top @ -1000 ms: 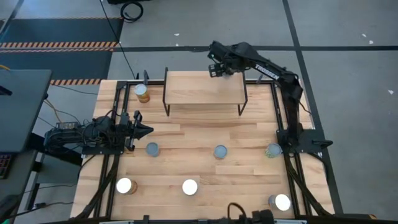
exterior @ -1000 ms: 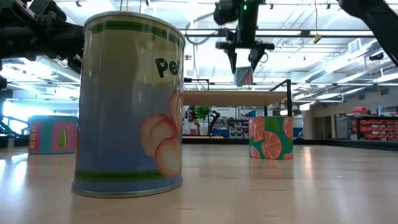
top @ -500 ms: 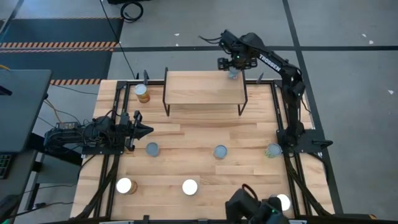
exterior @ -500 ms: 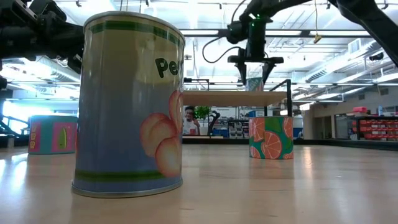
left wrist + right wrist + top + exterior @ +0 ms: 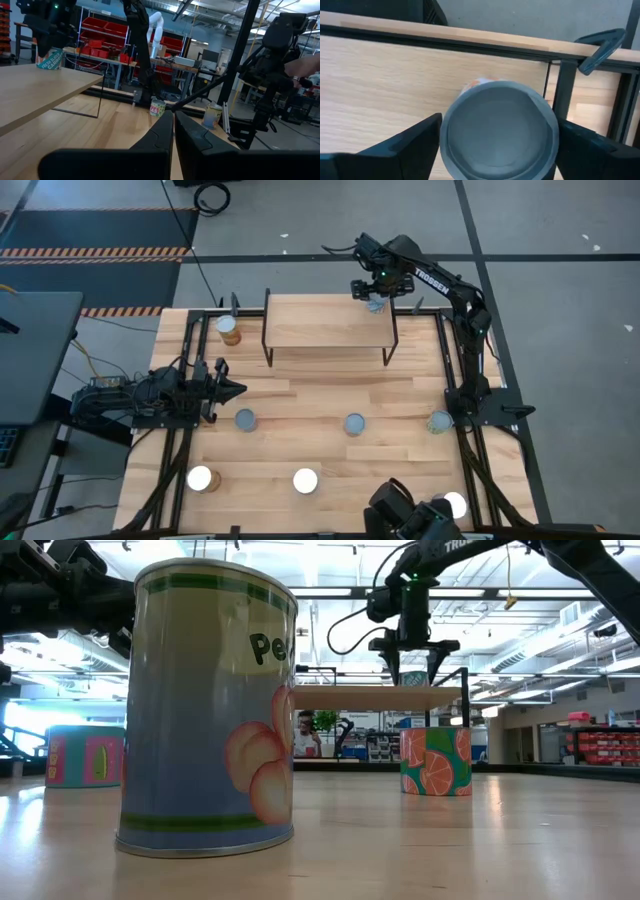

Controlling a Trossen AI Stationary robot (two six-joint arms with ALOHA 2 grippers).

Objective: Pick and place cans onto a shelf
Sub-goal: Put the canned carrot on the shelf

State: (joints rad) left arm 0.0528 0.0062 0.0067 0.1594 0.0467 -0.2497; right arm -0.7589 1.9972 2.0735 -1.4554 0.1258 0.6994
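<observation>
The shelf (image 5: 326, 322) stands at the table's far middle. My right gripper (image 5: 377, 298) is over its far right corner, open around a grey-topped can (image 5: 499, 130), which also shows in the low view (image 5: 412, 678). Several other cans stand on the table: one at the far left (image 5: 229, 328), three in a middle row (image 5: 354, 423) and three near the front edge (image 5: 305, 480). My left gripper (image 5: 225, 389) waits shut and empty at the table's left side. My right gripper has the can's round side wall (image 5: 445, 131) between its two open fingers, just below the top rim. The fingers (image 5: 410, 147) come from above and point down. The can is upright, its bottom level with the shelf board (image 5: 380, 697). It rests on it.
A large peach-labelled can (image 5: 210, 705) fills the low view's foreground. The shelf's black legs (image 5: 392, 340) stand below its corners. A dark shape (image 5: 405, 518) shows at the table's near edge. Bare board lies to the left of the released can on the shelf.
My right gripper has carried the can from the shelf's far middle toward the table's right edge and down, to the shelf's far right corner. The can has stayed upright. The dark shape has come into view at the near edge.
</observation>
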